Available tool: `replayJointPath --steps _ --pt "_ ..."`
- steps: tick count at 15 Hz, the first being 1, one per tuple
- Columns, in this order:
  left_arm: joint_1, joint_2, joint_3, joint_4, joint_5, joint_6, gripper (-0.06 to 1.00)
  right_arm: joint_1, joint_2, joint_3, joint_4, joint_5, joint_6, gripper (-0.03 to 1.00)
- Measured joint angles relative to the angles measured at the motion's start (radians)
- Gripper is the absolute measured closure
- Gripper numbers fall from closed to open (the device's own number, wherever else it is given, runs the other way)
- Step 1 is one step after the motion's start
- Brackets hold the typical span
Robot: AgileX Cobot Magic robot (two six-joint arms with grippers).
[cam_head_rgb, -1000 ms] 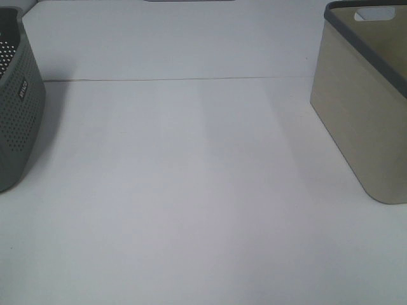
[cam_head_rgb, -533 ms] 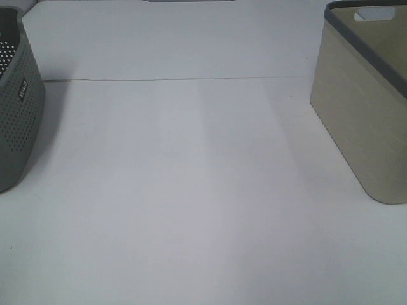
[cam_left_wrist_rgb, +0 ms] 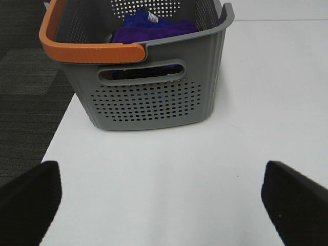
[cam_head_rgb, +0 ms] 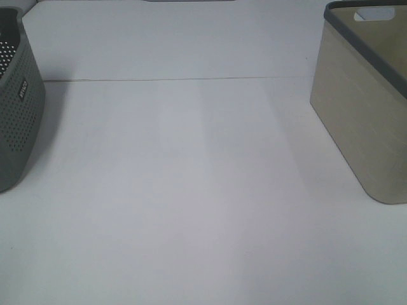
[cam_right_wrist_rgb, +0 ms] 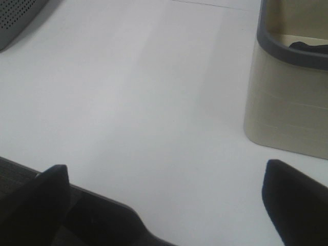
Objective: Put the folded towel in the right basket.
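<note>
Folded towel [cam_right_wrist_rgb: 309, 46]: only a dark sliver is seen in the right wrist view, lying inside the right basket [cam_right_wrist_rgb: 287, 97] just below its dark grey rim; its tag and full shape cannot be made out. In the high view the right basket [cam_head_rgb: 359, 121] stands at the right edge of the white surface [cam_head_rgb: 191, 190], its beige wall and cut-out handle visible, but its bottom is not shown from that angle.

At the left edge of the high view a grey perforated basket [cam_head_rgb: 18, 114] stands on the surface, well apart from the right basket. In the left wrist view this perforated basket [cam_left_wrist_rgb: 148, 97] is seen with an orange handle [cam_left_wrist_rgb: 87, 48] and a purple cloth [cam_left_wrist_rgb: 151, 28] bearing a small white tag inside it.

The left tool [cam_left_wrist_rgb: 164, 200] is spread wide, its two dark fingers [cam_left_wrist_rgb: 28, 200] seen at either side of the view above bare surface, holding nothing. The right tool [cam_right_wrist_rgb: 164, 200] is likewise spread wide and empty, placed over the near edge of the surface. Neither tool is seen in the high view.
</note>
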Motion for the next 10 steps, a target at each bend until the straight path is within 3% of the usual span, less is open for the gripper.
replayJointPath --steps 2,3,7,10 --pt "0.000 0.000 0.000 0.000 0.000 0.000 -0.05 -0.044 -0.072 0.128 0.012 -0.011 -0.019 -0.01" --pt "0.000 0.000 0.000 0.000 0.001 0.000 -0.05 -0.117 -0.112 0.180 0.025 -0.015 -0.020 -0.01" --pt "0.000 0.000 0.000 0.000 0.001 0.000 -0.05 -0.326 -0.125 0.190 0.103 -0.018 -0.045 0.00" --pt "0.000 0.000 0.000 0.000 0.001 0.000 -0.05 -0.371 -0.125 0.190 0.104 -0.018 -0.046 0.00"
